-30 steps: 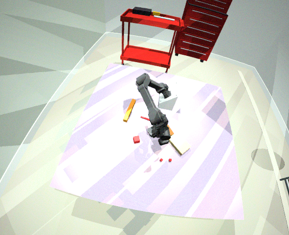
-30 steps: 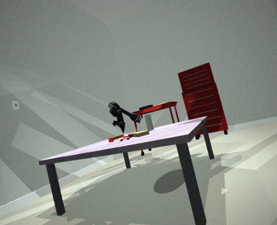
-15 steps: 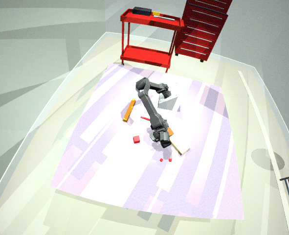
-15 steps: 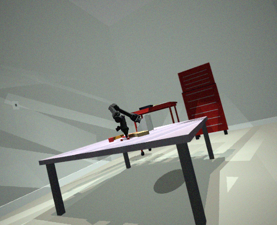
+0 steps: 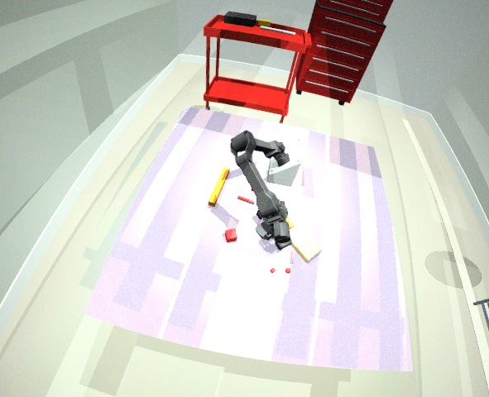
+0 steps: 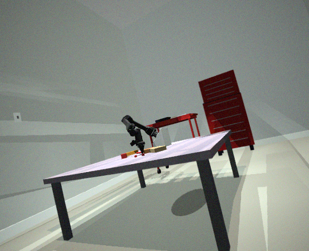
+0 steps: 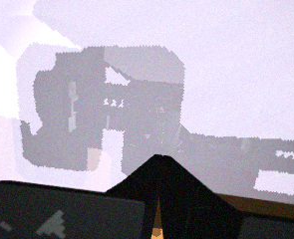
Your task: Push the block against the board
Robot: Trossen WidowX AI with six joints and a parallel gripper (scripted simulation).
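The square block, orange, (image 5: 290, 222) (image 6: 147, 150) lies on the table, mostly hidden by the arm in the top view. The pale wooden board (image 5: 306, 246) (image 6: 158, 149) lies flat just beyond it, toward the front right. The arm hides much of where the two meet, so I cannot tell whether a whole side touches or edges are even. My gripper (image 6: 142, 152) (image 7: 160, 162) is shut and empty, pointing down beside the orange block, low over the table. In the wrist view, orange shows between the fingers and a brown strip shows behind them at the right.
A red cube (image 5: 230, 235) (image 6: 124, 156) lies to the left. Two tiny red cubes (image 5: 272, 270) (image 5: 287, 270) lie in front. A yellow bar (image 5: 219, 187) and a thin red stick (image 5: 246, 199) lie farther back left. A grey angular object (image 5: 285, 174) stands behind the arm.
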